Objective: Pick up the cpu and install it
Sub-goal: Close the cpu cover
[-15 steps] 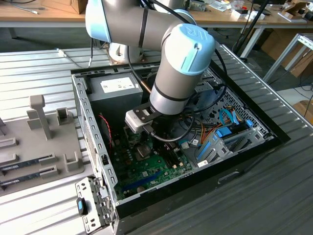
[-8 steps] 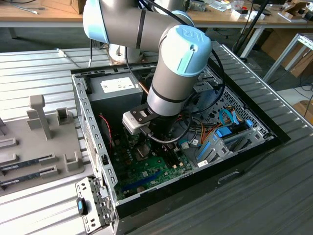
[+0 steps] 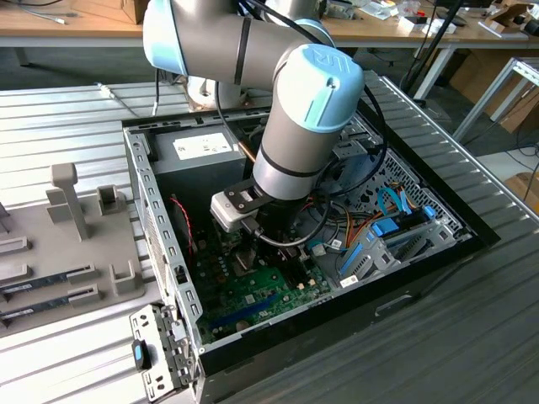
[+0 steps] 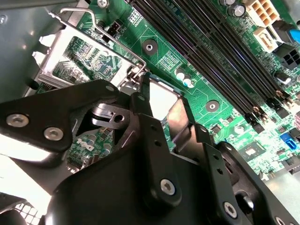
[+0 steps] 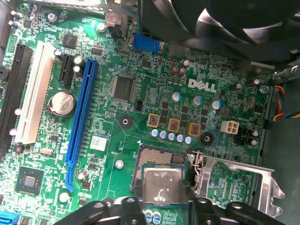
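Observation:
The cpu (image 5: 161,184), a small square chip with a silvery top, sits between my gripper's (image 5: 161,194) dark fingers (image 5: 132,202), which are shut on its two sides. It hangs over the open socket (image 5: 149,157) on the green motherboard (image 5: 140,108), covering part of it while a strip of the socket's pins still shows. I cannot tell whether chip and socket touch. In the second wrist view the cpu (image 4: 162,99) shows as a bright patch between the fingers (image 4: 144,105). The socket's metal load plate (image 5: 239,183) is swung open beside it.
The arm (image 3: 307,109) reaches down into the open computer case (image 3: 160,219). A black fan (image 5: 220,23), a blue slot (image 5: 82,117), a white slot (image 5: 35,93) and memory slots (image 4: 211,56) surround the socket. Coloured cables (image 3: 387,220) and a power-supply box (image 3: 202,147) lie inside.

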